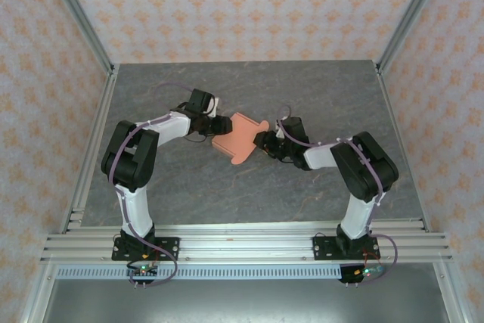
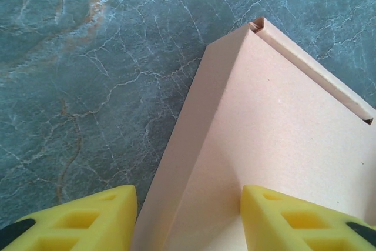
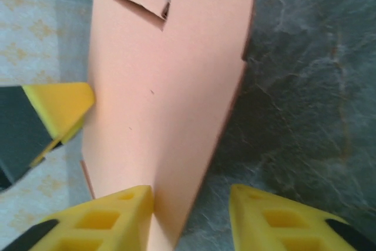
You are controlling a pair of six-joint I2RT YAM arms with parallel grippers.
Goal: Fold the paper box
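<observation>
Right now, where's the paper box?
Top view: the paper box is at the middle of the table, between the left gripper on its left and the right gripper on its right.

White links, black joints on left arm [image 1: 134, 209], right arm [image 1: 354, 215]; thin purple cables [image 1: 172, 86]; yellow fingers [image 2: 88, 218], hollow pockets.

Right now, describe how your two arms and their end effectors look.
Both match: the left arm and right arm have white links, bulky black joint housings, black base plates and a thin purple cable running alongside. Each end effector carries blocky yellow fingers with rectangular cut-outs and black inserts.
</observation>
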